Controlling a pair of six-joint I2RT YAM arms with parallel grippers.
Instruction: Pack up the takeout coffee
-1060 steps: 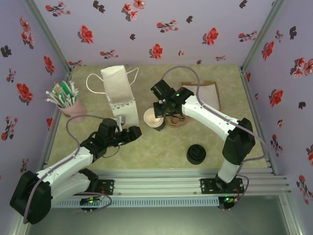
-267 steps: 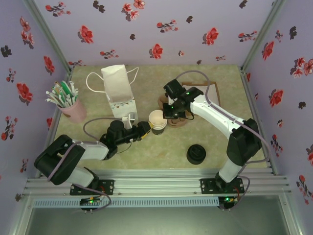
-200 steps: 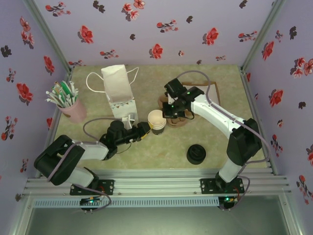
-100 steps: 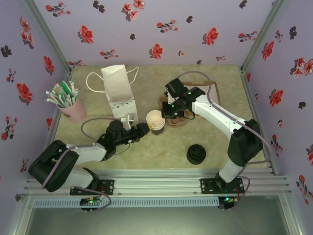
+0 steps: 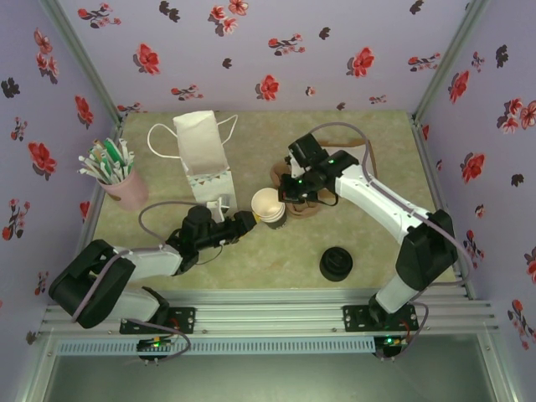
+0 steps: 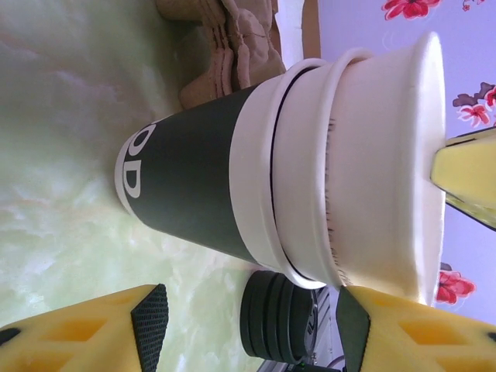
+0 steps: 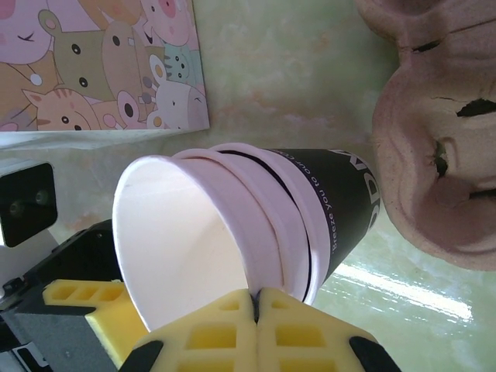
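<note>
A stack of nested paper cups (image 5: 270, 208) is seen standing near the middle of the worktop (image 5: 260, 260). Its outer wall is dark, cream-white cups are set inside it, and the mouth is open to the top. The stack is placed near the foot of the white paper bag (image 5: 201, 155), on its right, and just beside the brown pulp cup carrier (image 5: 308, 205); whether cups and carrier touch cannot be told. The right hand (image 5: 289, 186) is positioned over the far right rim of the stack. In the right wrist view its fingers (image 7: 310, 333) are pressed together, with the rim of the innermost cup (image 7: 186, 232) caught at their tips. The left hand (image 5: 243, 223) is laid low at the near left side of the stack. Its fingers (image 6: 85, 333) are held apart and pointed at the cup wall, with nothing clamped between them; contact with the cups cannot be made out. A stack of black lids (image 5: 336, 265) is set well apart on the near right of the worktop, and a pink cup of pens (image 5: 121, 186) stands at the far left edge.
</note>
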